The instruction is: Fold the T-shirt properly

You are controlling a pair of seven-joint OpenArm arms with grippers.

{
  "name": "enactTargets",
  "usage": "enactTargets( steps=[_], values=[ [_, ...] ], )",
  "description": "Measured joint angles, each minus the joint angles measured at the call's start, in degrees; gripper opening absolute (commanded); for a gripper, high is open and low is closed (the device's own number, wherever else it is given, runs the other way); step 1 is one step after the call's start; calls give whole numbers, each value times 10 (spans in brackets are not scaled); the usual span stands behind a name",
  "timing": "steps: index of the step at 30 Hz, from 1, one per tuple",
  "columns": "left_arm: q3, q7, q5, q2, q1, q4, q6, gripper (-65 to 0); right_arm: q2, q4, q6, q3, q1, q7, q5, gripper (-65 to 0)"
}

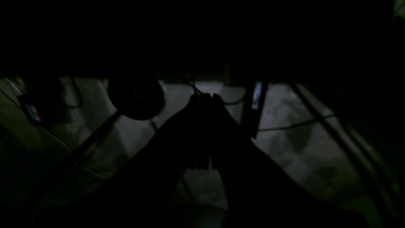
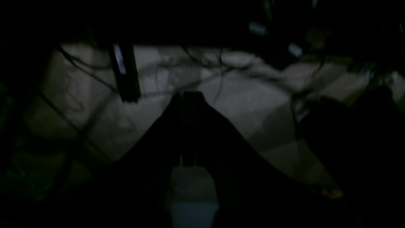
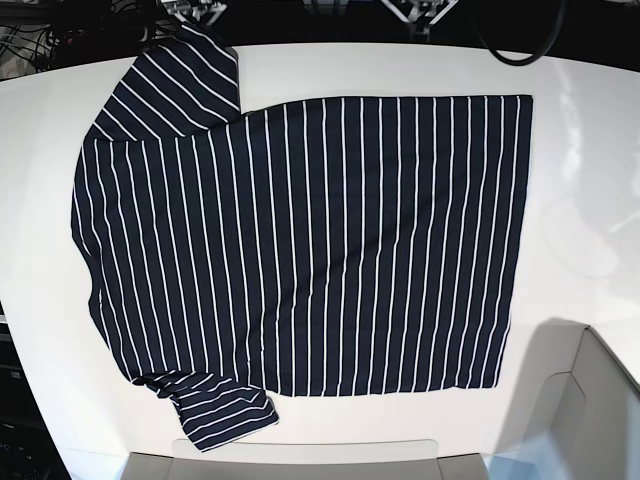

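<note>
The T-shirt (image 3: 300,240), dark navy with thin white stripes, lies spread flat on the white table (image 3: 585,190) in the base view. One sleeve (image 3: 180,85) reaches the far left and the other sleeve (image 3: 220,410) is rumpled at the near left. Both grippers hang beyond the table's far edge, apart from the cloth. In the base view only a bit of the right gripper (image 3: 195,8) and of the left gripper (image 3: 420,8) shows. The dim wrist views show the left gripper (image 1: 205,95) and the right gripper (image 2: 190,93) shut, with nothing between the fingers.
A pale grey box (image 3: 590,400) stands at the table's near right corner, and a flat grey lip (image 3: 300,458) runs along the near edge. Under the grippers the wrist views show a dim floor with cables (image 1: 294,125) and dark frame legs (image 2: 125,74).
</note>
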Motion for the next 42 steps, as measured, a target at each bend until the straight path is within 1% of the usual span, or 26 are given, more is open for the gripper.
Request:
enactTargets(
  steps=[3, 4, 5, 8, 10, 12, 16, 18, 20, 21, 22, 24, 26, 27, 28, 29, 35, 37, 40, 42],
  values=[
    [-1, -33, 0, -6, 15, -1, 0, -646, 4, 0, 2, 0, -7, 3, -1, -646],
    [-2, -38, 0, -9, 23, -2, 0, -646, 5, 0, 2, 0, -9, 13, -2, -646],
    [-2, -47, 0, -10, 28, -2, 0, -646, 9, 1, 2, 0, -13, 36, -1, -646],
    [-3, -86, -1, -12, 43, -3, 0, -646, 19, 3, 0, 1, -38, 127, -2, -646],
    [-7, -130, 0, -12, 58, -2, 0, -646, 23, 1, 0, 1, -63, 183, 0, -645],
    [-36, -178, 0, -14, 76, -2, 0, -646, 26, -2, 0, 1, -89, 225, -2, -645],
    [-87, -291, 0, -19, 109, 0, -4, -646, 28, -3, 1, 1, -136, 346, -1, -645],
    [-96, -351, 0, -23, 128, 0, -3, -646, 31, -2, 3, 1, -151, 418, -2, -645],
    [-96, -400, 0, -25, 147, -1, -2, -646, 37, 0, 2, 1, -163, 473, -2, -645],
    [-96, -437, 0, -25, 158, -1, -2, -646, 40, 0, 2, 1, -171, 506, 0, -645],
    [-96, -471, 0, -25, 171, -1, -13, -646, 40, 0, 0, 1, -180, 533, 2, -645],
    [-96, -538, 0, -25, 187, -2, -49, -646, 40, 0, 0, 1, -197, 579, 1, -645],
    [-97, -574, 2, -22, 200, -2, -78, -646, 36, 0, 2, 1, -211, 615, -2, -645],
    [-98, -606, 3, -20, 205, -2, -91, -646, 35, 0, 3, 1, -217, 637, -2, -645],
    [-98, -650, 4, -19, 211, -1, -91, -646, 35, 1, 3, 1, -222, 652, -2, -645],
    [-98, -683, 4, -19, 216, -1, -99, -646, 36, 3, 2, 1, -225, 649, -1, -645],
    [-98, -679, 2, -22, 245, 41, -99, -646, 37, 4, 2, 1, -225, 649, 1, -645],
    [-98, -677, 2, -19, 263, 79, -99, -646, 36, 15, 2, 1, -232, 646, 31, -645],
    [-97, -680, 2, -19, 303, 160, -99, -646, 40, 90, 0, 1, -268, 648, 56, -645],
    [-97, -682, 2, -19, 342, 225, -99, -646, 40, 176, -1, 1, -312, 647, 58, -644]
  ],
)
